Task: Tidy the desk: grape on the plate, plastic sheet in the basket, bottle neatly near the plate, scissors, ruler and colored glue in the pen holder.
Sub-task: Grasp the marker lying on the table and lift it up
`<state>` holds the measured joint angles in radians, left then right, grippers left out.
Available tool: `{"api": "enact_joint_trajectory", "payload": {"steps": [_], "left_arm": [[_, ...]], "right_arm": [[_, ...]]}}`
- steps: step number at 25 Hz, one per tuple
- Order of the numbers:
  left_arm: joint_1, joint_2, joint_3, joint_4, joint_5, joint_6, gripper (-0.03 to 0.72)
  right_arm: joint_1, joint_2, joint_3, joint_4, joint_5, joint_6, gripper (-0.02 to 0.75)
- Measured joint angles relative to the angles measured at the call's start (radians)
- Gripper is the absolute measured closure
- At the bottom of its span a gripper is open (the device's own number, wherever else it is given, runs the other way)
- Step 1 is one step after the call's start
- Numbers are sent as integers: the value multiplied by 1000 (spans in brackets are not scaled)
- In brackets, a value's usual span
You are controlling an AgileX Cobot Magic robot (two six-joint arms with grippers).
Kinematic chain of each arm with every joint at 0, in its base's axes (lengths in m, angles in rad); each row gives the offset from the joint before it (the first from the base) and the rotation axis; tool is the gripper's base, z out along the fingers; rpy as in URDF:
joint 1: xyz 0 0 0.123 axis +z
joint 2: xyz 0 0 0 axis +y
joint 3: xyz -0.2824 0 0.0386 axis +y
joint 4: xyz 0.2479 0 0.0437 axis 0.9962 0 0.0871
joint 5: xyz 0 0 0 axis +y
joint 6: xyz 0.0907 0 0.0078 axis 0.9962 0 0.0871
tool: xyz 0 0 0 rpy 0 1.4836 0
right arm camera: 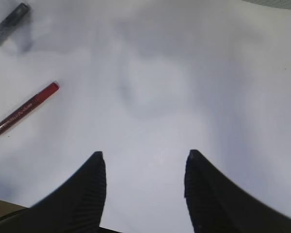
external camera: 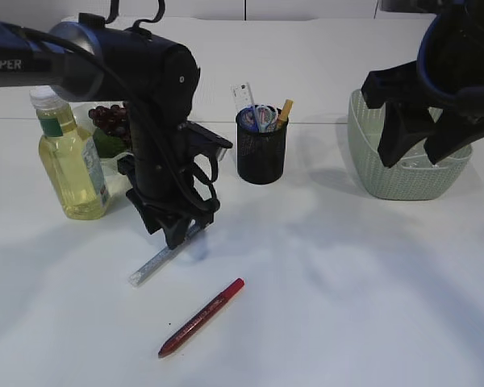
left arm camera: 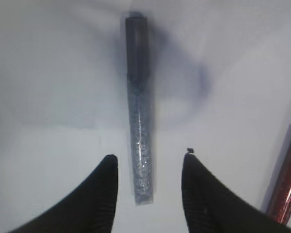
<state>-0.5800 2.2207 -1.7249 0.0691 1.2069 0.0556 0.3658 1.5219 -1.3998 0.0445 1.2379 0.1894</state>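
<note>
A silver glitter colored glue (left arm camera: 139,131) lies on the white desk, and its near end lies below the fingers of my open left gripper (left arm camera: 148,158) without touching them. From outside, that gripper (external camera: 177,234) hangs low over this glue (external camera: 157,262). A red colored glue (external camera: 202,317) lies nearer the front. The black pen holder (external camera: 261,149) holds the ruler (external camera: 243,95) and scissors (external camera: 264,117). The bottle (external camera: 68,157) stands at left by the grape (external camera: 111,119) and the plate (external camera: 111,165). My right gripper (external camera: 407,161) is open and empty at the basket (external camera: 371,173). I cannot make out the plastic sheet.
The left arm's black body (external camera: 157,105) stands between the bottle and the pen holder and hides part of the plate. In the right wrist view the red glue (right arm camera: 24,110) and silver glue (right arm camera: 8,22) lie far left, with bare desk under the open right gripper (right arm camera: 144,155).
</note>
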Motion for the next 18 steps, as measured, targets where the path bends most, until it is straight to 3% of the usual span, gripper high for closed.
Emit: {"api": "enact_joint_trajectory", "payload": {"steps": [11, 18], "left_arm": [[3, 43, -2, -7, -98, -4, 356], [48, 43, -4, -47, -102, -4, 357]], "right_arm": [[0, 0, 0, 0, 0, -2, 317], [0, 0, 0, 0, 0, -2, 317]]}}
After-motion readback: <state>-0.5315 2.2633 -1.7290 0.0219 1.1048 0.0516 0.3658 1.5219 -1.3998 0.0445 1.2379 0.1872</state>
